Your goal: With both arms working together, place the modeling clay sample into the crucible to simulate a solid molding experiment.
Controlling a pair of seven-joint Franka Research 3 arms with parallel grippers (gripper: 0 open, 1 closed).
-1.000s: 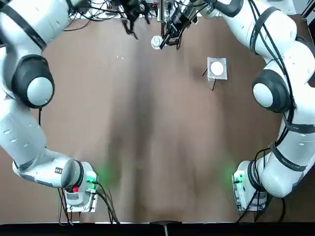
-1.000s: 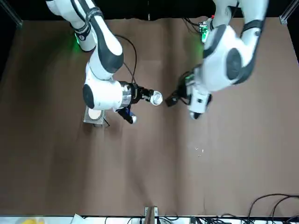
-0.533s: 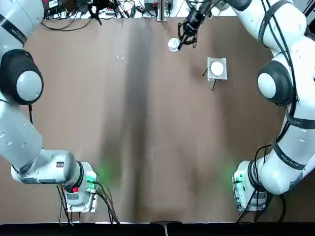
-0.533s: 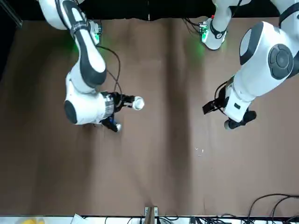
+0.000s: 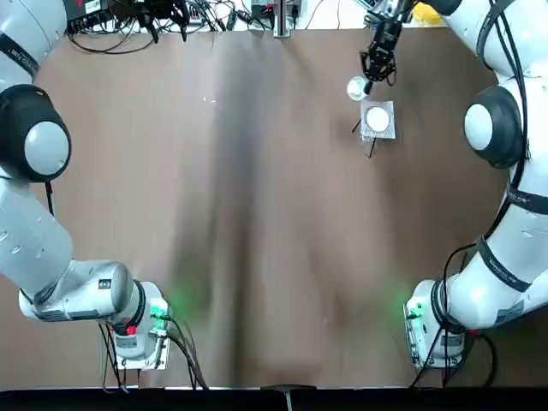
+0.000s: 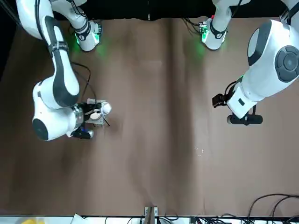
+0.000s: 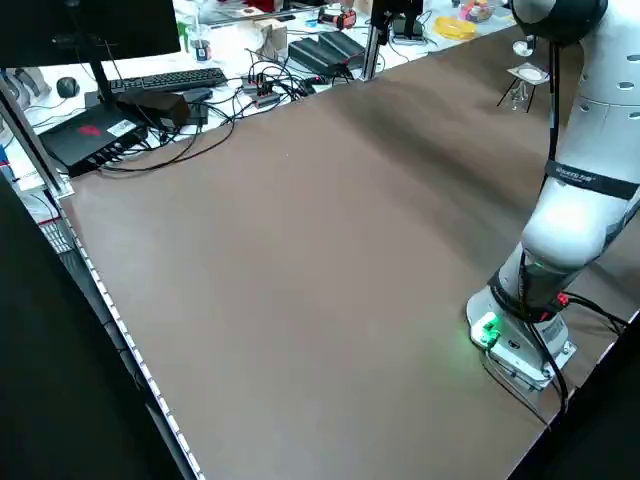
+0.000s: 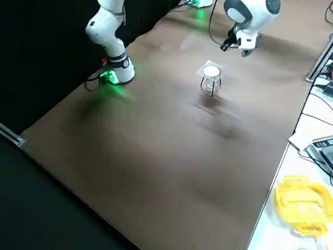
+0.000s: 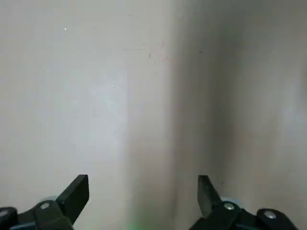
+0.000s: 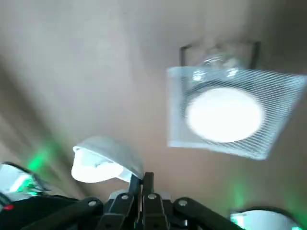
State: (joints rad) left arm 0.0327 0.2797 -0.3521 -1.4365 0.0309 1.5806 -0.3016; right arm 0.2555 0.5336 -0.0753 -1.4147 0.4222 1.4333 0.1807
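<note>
Currently grasping, with the right claw point(image 10: 142, 178), the small white round ceramic crucible point(image 10: 108, 160) just beyond and left of the square grey mesh pad point(image 10: 180, 129), with the left claw point(image 9: 144, 184) released above the brown table point(image 5: 282, 214), well apart.

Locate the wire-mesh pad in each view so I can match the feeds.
Top: upper right, mesh pad.
Front: left of centre, partly hidden.
Left side: upper right, near the edge.
Right side: above and right of centre.
Left wrist: not in it; open left pincer over the table.
Right wrist: right side, beyond right pincer holding the crucible.
Landmark: dark stand legs under the pad, shared by all but left wrist.
</note>
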